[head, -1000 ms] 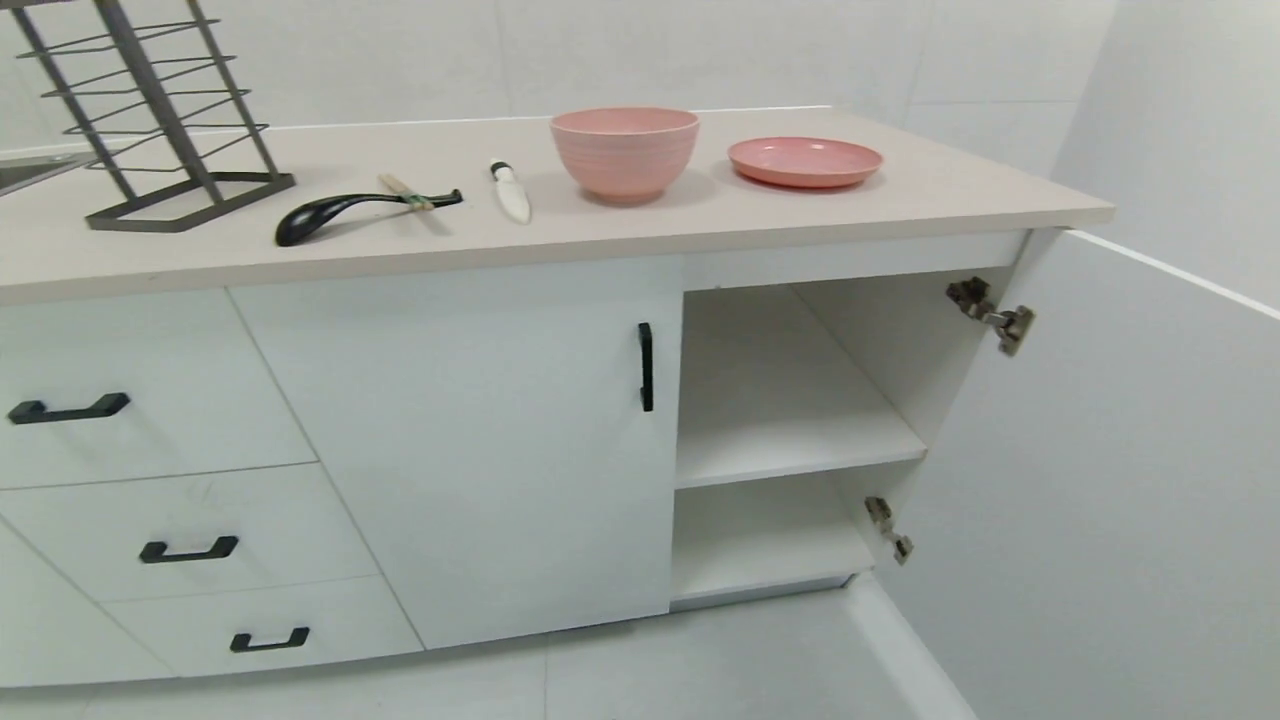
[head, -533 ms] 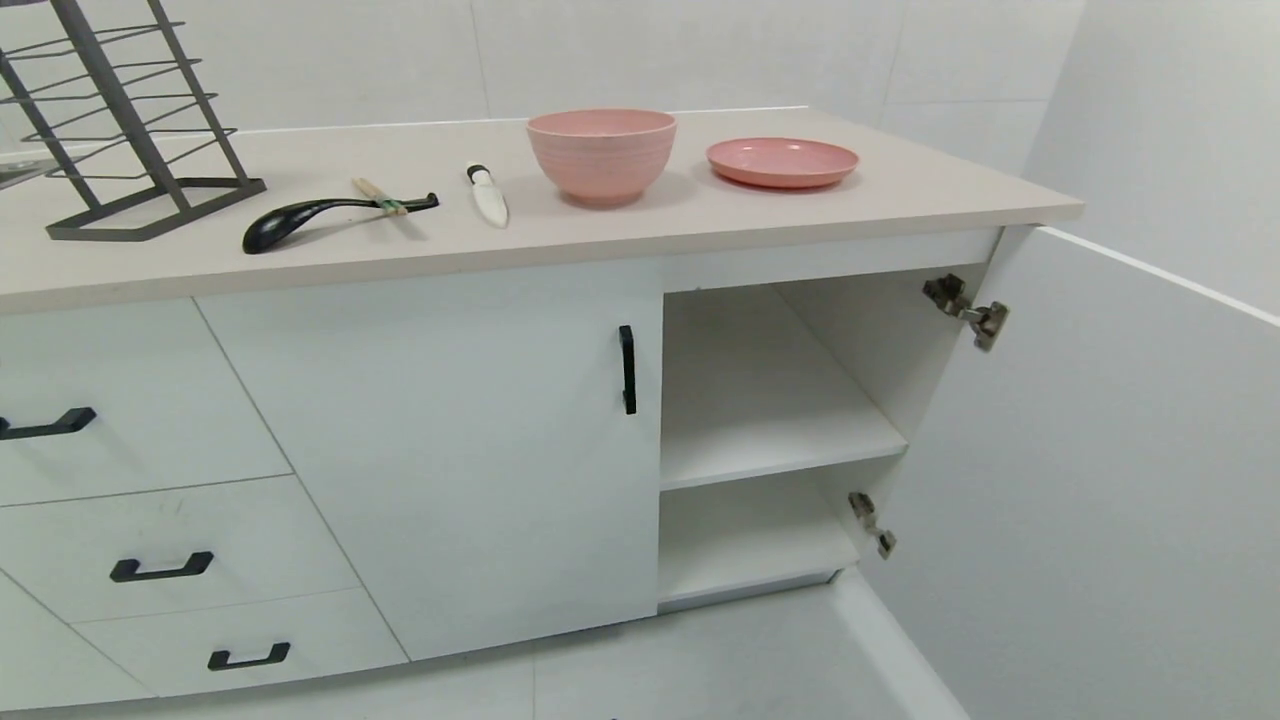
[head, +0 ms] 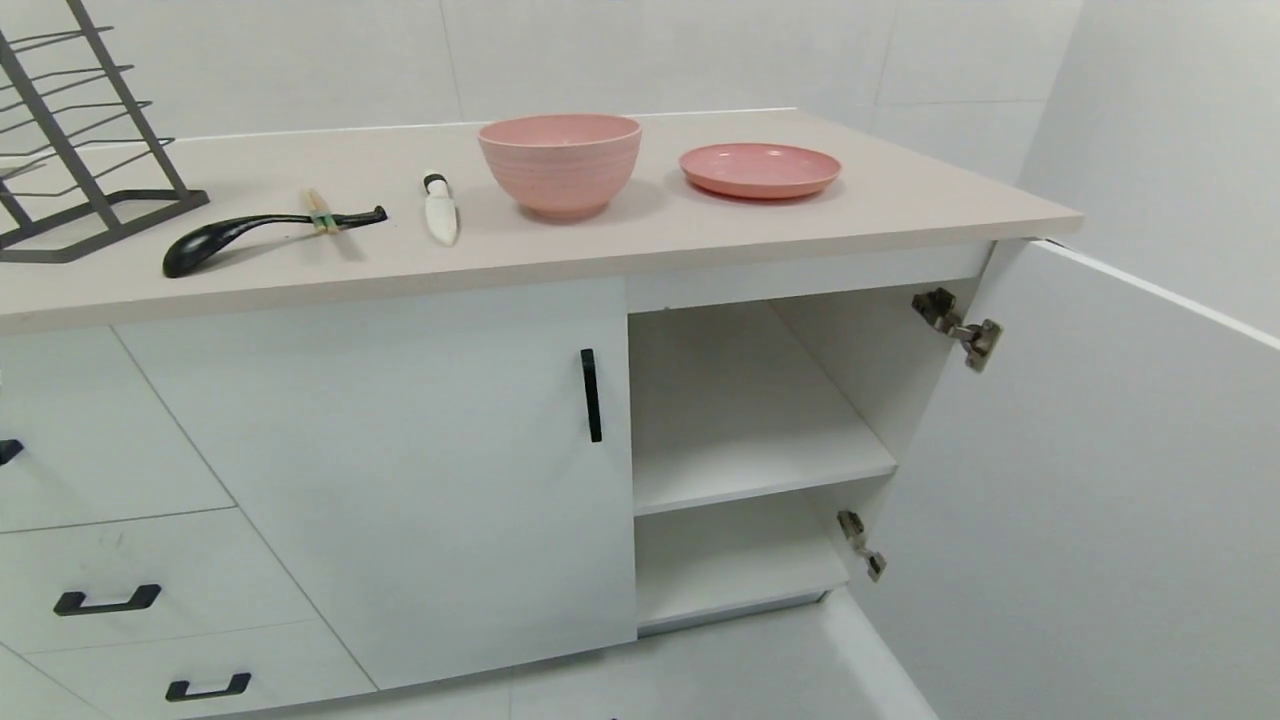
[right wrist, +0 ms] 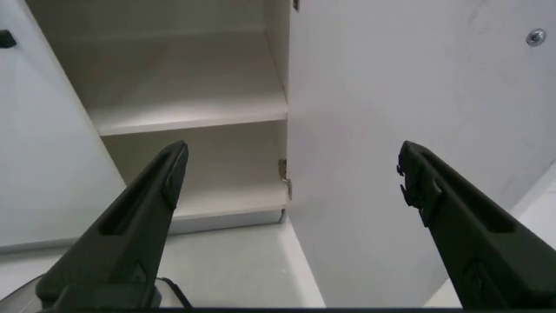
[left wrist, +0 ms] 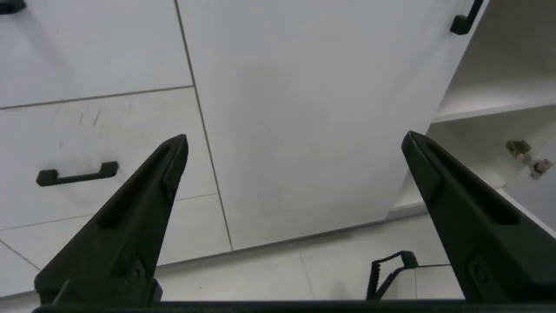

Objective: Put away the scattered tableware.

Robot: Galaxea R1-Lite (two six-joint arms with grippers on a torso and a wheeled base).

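On the beige countertop (head: 900,205) stand a pink bowl (head: 560,163) and a pink plate (head: 759,169) to its right. Left of the bowl lie a small white knife with a black end (head: 439,209), a black ladle (head: 260,235) and a pair of chopsticks (head: 320,211) crossing its handle. My left gripper (left wrist: 294,149) is open, low before the closed cabinet door (left wrist: 313,113). My right gripper (right wrist: 291,156) is open, low before the open cabinet's shelves (right wrist: 182,111).
A dark wire rack (head: 70,140) stands at the countertop's left end. The right cabinet door (head: 1100,480) is swung wide open, showing two bare shelves (head: 750,460). Drawers with black handles (head: 107,600) are on the left. Tiled floor lies below.
The whole head view has shifted: the counter and cabinet now sit further left and slightly lower in the picture, so the camera has moved. The tableware lies as before.
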